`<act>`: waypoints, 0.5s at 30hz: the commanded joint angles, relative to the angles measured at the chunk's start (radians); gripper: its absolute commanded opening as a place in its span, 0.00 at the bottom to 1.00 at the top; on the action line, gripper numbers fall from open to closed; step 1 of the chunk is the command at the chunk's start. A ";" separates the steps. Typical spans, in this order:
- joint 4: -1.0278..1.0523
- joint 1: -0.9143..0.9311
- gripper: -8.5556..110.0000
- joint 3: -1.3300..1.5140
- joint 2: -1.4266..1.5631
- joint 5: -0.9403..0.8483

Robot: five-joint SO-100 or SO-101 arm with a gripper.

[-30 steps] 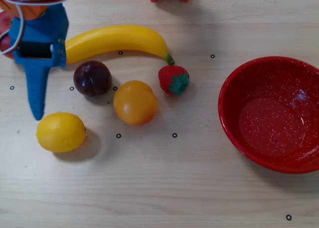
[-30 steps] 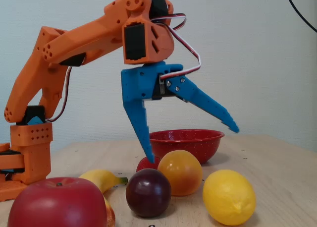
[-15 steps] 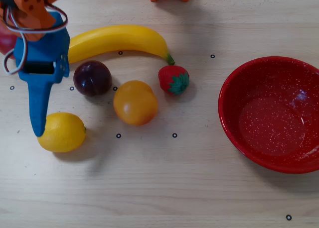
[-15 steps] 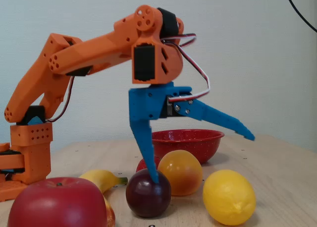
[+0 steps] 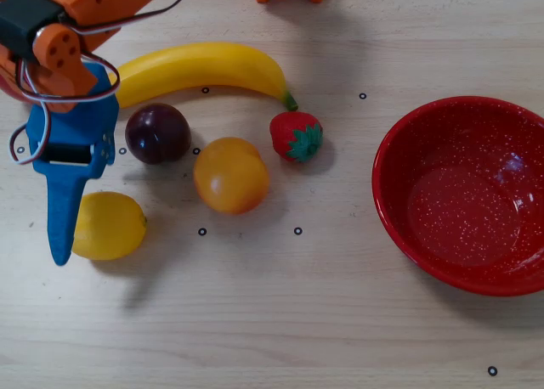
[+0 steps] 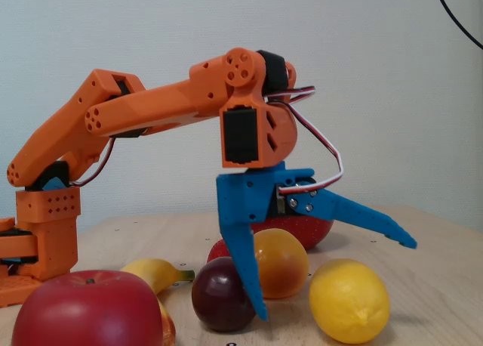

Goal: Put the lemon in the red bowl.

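Note:
The lemon [image 5: 108, 226] is a smooth yellow oval lying on the wooden table at the lower left of the overhead view. It also shows at the front right of the fixed view [image 6: 349, 301]. My blue gripper [image 5: 66, 219] hangs over the lemon's left edge and is open wide and empty. In the fixed view the gripper [image 6: 337, 282] has one finger pointing down between the plum and the lemon, and the other raised out above the lemon. The red bowl [image 5: 399, 143], speckled and empty, sits at the far right, and part of it shows behind the gripper [image 6: 309, 229].
A banana [image 5: 200, 66], a dark plum [image 5: 158, 132], an orange fruit [image 5: 230, 176] and a strawberry [image 5: 296, 136] lie between the lemon and the bowl. A red apple [image 6: 87, 308] sits near the arm's base.

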 commanded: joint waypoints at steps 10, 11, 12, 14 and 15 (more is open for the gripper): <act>-0.071 0.058 0.62 -0.095 0.020 -0.054; -0.075 0.060 0.62 -0.095 0.017 -0.055; -0.080 0.061 0.62 -0.095 0.012 -0.055; -0.095 0.063 0.62 -0.094 0.006 -0.057; -0.098 0.063 0.62 -0.094 0.003 -0.057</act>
